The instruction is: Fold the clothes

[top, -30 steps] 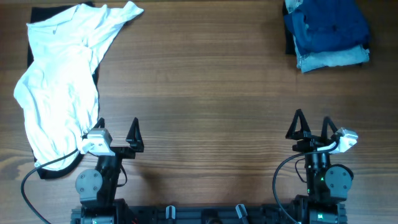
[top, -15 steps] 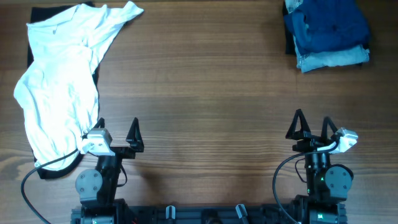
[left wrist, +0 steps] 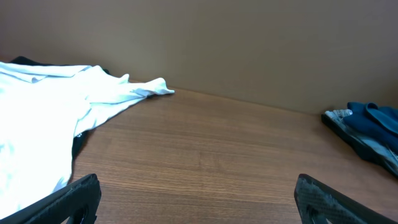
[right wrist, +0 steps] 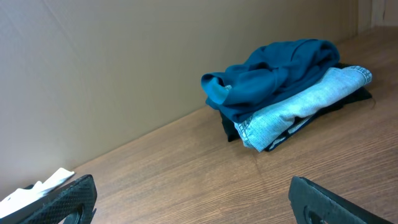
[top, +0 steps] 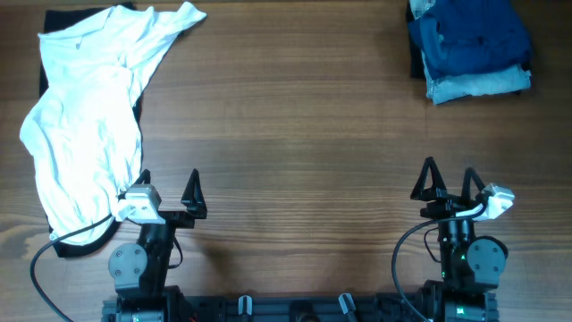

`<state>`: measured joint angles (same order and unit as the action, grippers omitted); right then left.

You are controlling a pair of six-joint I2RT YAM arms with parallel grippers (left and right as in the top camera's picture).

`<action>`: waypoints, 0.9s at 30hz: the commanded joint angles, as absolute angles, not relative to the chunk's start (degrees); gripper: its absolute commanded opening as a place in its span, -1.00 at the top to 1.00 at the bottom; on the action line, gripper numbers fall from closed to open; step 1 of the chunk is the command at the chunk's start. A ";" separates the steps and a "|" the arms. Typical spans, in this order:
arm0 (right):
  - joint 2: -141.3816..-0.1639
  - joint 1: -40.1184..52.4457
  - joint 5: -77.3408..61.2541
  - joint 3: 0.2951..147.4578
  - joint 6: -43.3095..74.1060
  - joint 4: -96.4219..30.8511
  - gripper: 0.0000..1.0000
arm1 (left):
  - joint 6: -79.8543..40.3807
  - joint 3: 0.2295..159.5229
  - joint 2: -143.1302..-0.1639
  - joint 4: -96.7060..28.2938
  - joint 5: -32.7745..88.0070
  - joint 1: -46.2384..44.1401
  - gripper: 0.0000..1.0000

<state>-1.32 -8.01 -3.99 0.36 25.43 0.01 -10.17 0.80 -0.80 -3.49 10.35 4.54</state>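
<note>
The clothes, a crumpled white T-shirt (top: 88, 116), lie along the table's left side, from the far left corner down to the left arm's base; in the left wrist view the T-shirt (left wrist: 37, 118) fills the left. My left gripper (top: 168, 189) stands open near the front edge, just right of the shirt's lower end, with bare wood between its fingers (left wrist: 74, 198). Over at the front right my right gripper (top: 449, 177) is open too, nothing between its fingers (right wrist: 320, 199), far from the shirt.
A pile of folded dark blue and pale blue garments (top: 471, 46) sits at the far right corner, also seen in the right wrist view (right wrist: 283, 87). Dark fabric (top: 82, 243) shows under the shirt's edges. A brown wall (left wrist: 249, 50) backs the table.
</note>
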 commanded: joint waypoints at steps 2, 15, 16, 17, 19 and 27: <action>-1.76 -7.88 -3.38 0.30 25.69 0.14 -0.99 | -9.85 0.36 -0.54 -3.49 10.00 4.27 -1.00; -1.78 -7.88 -1.15 0.30 27.49 3.75 -0.99 | -9.85 0.36 -0.54 -3.25 7.79 4.27 -1.00; -1.78 -7.88 -2.13 0.30 27.33 5.34 -0.99 | -9.87 0.36 -0.54 -3.14 7.55 4.27 -1.00; -1.78 -7.88 -3.22 0.32 26.74 6.48 -1.00 | -9.93 0.36 -0.54 -2.72 7.75 4.27 -1.00; -1.78 -7.88 -7.49 0.43 22.90 9.52 -0.99 | -11.51 0.38 -0.54 0.25 8.62 4.27 -1.00; -8.14 -7.88 -15.07 9.98 16.47 9.78 -0.99 | -12.23 9.80 -4.10 -3.27 9.08 4.29 -0.99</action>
